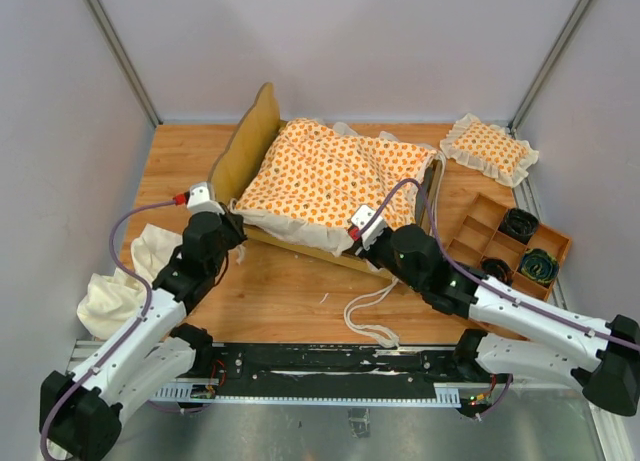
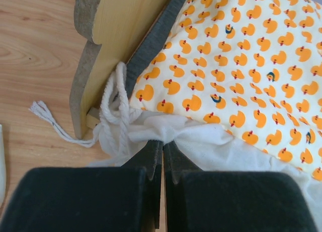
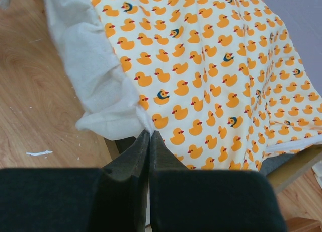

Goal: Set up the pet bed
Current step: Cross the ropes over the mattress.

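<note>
1. The left claw (image 2: pixel 162 147) is clenched on the cream ruffle (image 2: pixel 201 141) of the cushion (image 2: pixel 236 61), right at its tips. Just to its left, a tie string (image 2: pixel 118 108) loops round the headboard (image 2: pixel 108 51).
2. The right claw (image 3: pixel 150 139) is pinched shut on the ruffle's other near corner.
3. The cushion lies on the bed frame (image 1: pixel 250 141), ahead of both claws. The two corner grips probably serve to tug it square.
4. No brand or writing is readable, only a duck print.

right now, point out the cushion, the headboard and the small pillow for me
cushion (image 1: pixel 335 176), top view, middle of its duck-print top
headboard (image 1: pixel 243 141), top view, middle of its wooden face
small pillow (image 1: pixel 490 148), top view, centre of its printed top
</note>
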Controlling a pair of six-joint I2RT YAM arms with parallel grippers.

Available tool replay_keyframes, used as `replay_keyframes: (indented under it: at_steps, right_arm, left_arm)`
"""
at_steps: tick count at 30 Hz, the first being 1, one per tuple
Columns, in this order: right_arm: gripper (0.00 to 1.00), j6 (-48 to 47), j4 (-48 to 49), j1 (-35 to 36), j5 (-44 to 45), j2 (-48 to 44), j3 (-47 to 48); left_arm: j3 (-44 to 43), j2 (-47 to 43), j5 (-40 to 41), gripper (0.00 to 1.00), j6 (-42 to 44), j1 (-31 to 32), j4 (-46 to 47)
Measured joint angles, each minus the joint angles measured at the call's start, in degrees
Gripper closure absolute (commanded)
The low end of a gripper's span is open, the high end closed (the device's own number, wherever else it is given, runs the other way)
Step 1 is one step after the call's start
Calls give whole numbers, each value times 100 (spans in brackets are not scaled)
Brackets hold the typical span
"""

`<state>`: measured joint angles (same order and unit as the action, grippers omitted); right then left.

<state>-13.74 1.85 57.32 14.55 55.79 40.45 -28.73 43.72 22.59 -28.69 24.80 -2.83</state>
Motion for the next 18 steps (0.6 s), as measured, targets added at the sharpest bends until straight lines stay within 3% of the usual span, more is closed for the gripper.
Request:
replay_keyframes:
  at_steps: [8, 10, 12, 13, 15, 18]
  right_arm:
    - [100, 339, -125, -188, -350, -437, -275]
    - [96, 437, -249, -190, -562, -476, -372]
    - [82, 514, -369, -190, -734, -479, -437]
    - [75, 575, -444, -190, -796, -472, -452]
    - [61, 702, -612, -190, -857, -466, -448]
    - [54, 914, -981, -195, -898, -466, -332]
  left_arm:
    - [-234, 597, -654, 98, 87, -599, -509]
    - [-236, 627, -782, 76, 85, -656, -599]
    - [-243, 651, -879, 47, 39, -673, -713]
    - [-247, 664, -898, 39, 46, -675, -767]
    - [-262, 669, -931, 31, -96, -682, -914]
    - [-289, 546, -975, 28, -166, -691, -1110]
